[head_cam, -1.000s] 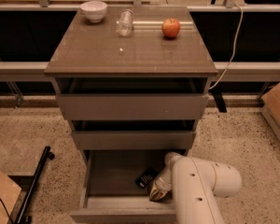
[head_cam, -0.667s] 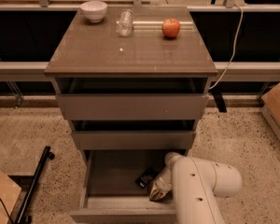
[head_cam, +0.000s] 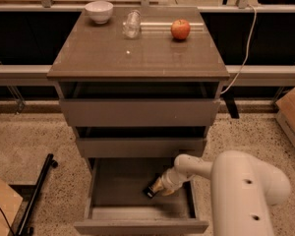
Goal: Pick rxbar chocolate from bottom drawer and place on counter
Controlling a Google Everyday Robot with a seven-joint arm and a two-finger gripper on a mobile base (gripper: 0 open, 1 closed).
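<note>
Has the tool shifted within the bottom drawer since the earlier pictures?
Yes; the tool has moved up and back in the bottom drawer, to the rxbar chocolate.

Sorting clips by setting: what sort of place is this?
Likely a robot test lab: speckled floor, cardboard box, a lone cabinet whose counter holds an apple. The gripper is inside the open bottom drawer.

The place looks like a robotics lab or test space rather than a home — a lone drawer cabinet (head_cam: 137, 113) stands on a speckled stone floor (head_cam: 29, 136), with a cardboard box (head_cam: 292, 109) at the edge, a pale cable (head_cam: 243, 48) hanging behind and a metal rail (head_cam: 19, 73) across the back. A bowl (head_cam: 99, 11), a glass (head_cam: 132, 24) and an apple (head_cam: 180, 29) sit on its desk (head_cam: 137, 58) — and a white robot arm (head_cam: 241, 191) has its gripper (head_cam: 160, 186) inside the open bottom drawer (head_cam: 118, 191).
</note>
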